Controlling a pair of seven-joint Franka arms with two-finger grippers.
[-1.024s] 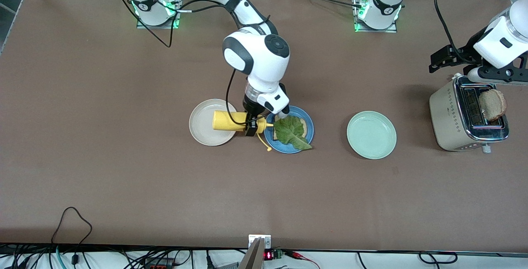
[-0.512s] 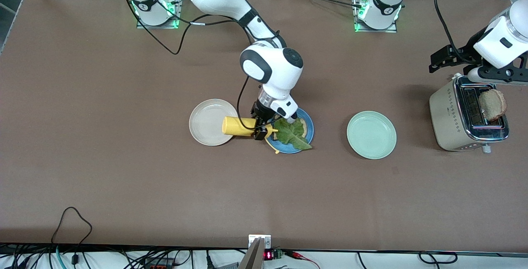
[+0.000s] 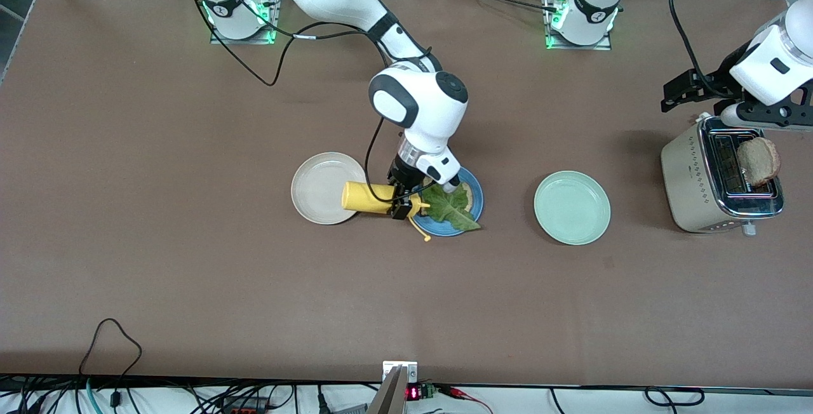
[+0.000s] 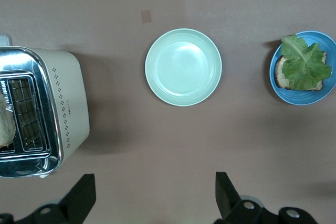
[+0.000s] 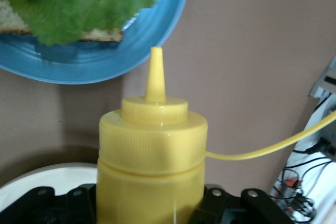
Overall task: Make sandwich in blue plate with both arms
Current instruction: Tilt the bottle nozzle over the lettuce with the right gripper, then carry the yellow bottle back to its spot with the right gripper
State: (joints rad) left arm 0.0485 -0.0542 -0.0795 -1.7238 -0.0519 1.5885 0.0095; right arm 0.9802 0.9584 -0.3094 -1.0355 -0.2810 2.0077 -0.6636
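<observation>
**Operator:** Status of the blue plate (image 3: 475, 211)?

**Technician:** It sits on the brown table (image 3: 190, 261), between the cream-white plate (image 3: 314, 185) and the mint-green plate (image 3: 571, 207), touching neither. One bread slice (image 4: 282, 73) lies on it, with the lettuce leaf (image 3: 452, 206) on top. One tip of the leaf overhangs the plate rim on the side nearer the front camera.

**Operator:** Right gripper (image 3: 401, 201)?

**Technician:** Positioned over the gap between the cream-white plate and the blue plate. It is clamped on the yellow squeeze bottle (image 3: 371, 197). The bottle is held on its side, nozzle (image 5: 156, 74) pointing at the blue plate and ending at the rim. A thin yellow cap tether (image 3: 419, 228) hangs from the bottle's neck.

**Operator:** Left gripper (image 4: 152, 195)?

**Technician:** Positioned above the toaster (image 3: 698, 182), well apart from the blue plate, toward the left arm's end of the table. Its fingers (image 4: 84, 195) are spread with nothing between them.

**Operator:** Toaster contents?

**Technician:** A second bread slice (image 3: 758, 160) stands in a toaster slot, partly raised above the top.
</observation>
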